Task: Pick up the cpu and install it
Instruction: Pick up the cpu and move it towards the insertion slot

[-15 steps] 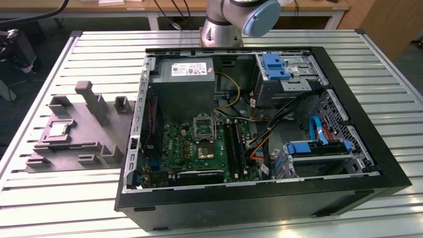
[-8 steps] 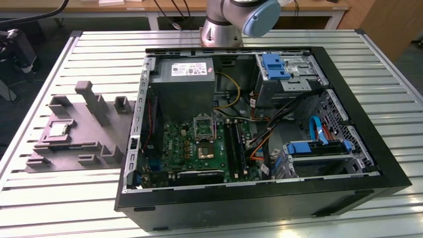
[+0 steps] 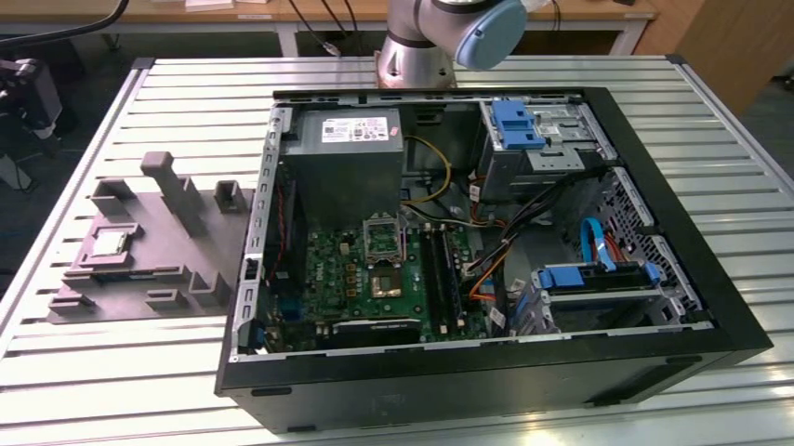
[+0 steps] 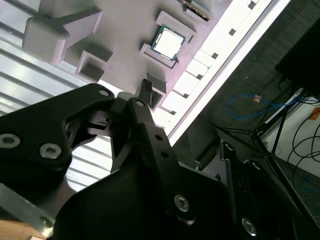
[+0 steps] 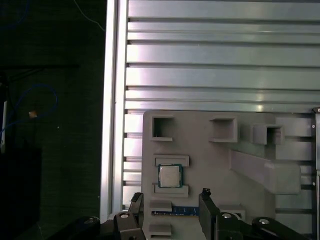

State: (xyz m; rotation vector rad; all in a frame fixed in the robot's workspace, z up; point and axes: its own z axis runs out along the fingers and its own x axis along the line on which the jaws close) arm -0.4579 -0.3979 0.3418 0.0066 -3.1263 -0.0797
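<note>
Cpu (image 5: 170,175): thin, light, rigid, probably fragile; lies flat in grey fixture (image 5: 210,160) pocket. Grip opposite edges. Gripper (image 5: 170,196): spread wide, empty, nearby.

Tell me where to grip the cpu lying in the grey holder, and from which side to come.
Probably come straight down from above: the cpu lies flat in the grey holder. Pinch its two opposite edges that are free; raised bars flank the other two, leaving no room there.
</note>
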